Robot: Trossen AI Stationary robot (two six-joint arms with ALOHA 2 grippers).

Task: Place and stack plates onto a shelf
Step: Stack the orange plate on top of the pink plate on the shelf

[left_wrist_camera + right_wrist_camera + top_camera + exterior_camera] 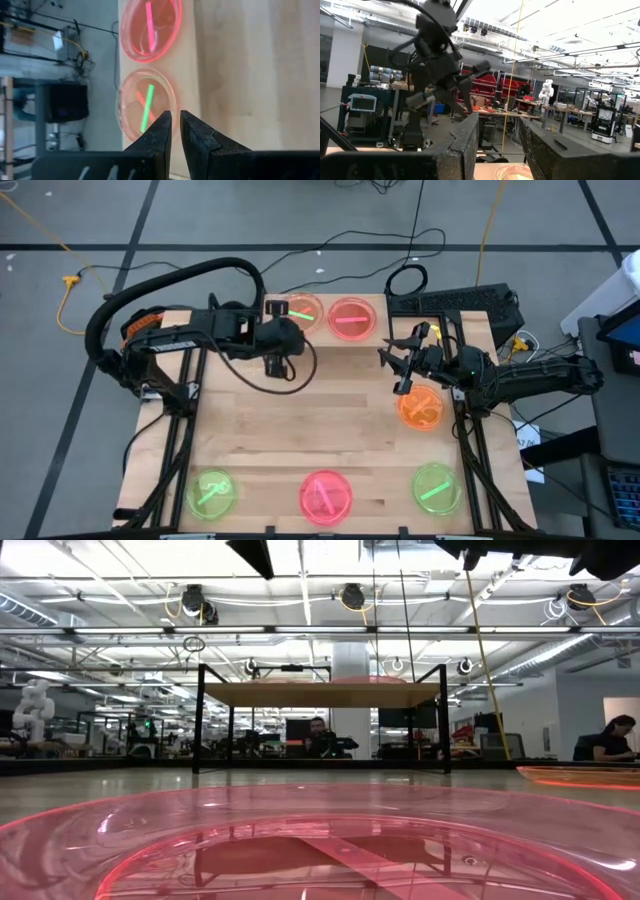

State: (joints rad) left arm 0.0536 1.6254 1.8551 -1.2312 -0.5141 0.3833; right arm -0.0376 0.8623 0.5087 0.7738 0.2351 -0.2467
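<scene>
Two spots on the shelf (325, 338) at the table's far edge hold plates: a stack with a green streak on top (300, 310) (145, 107) and a pink plate (350, 318) (150, 27). My left gripper (288, 330) (175, 120) hangs above the left end of the shelf, slanting down toward the stack. It is shut, with only a slit between its fingers and nothing in them. An orange plate (420, 408) lies on the table under my right arm. My right gripper (392, 370) (500, 130) stands open and empty above it.
Three more plates lie along the table's near edge: green (212, 493), pink (326, 493) and green (436, 487). The low view looks across the pink one (320, 840) to the shelf on its black legs (325, 693). Bare wood (300, 430) fills the table's middle.
</scene>
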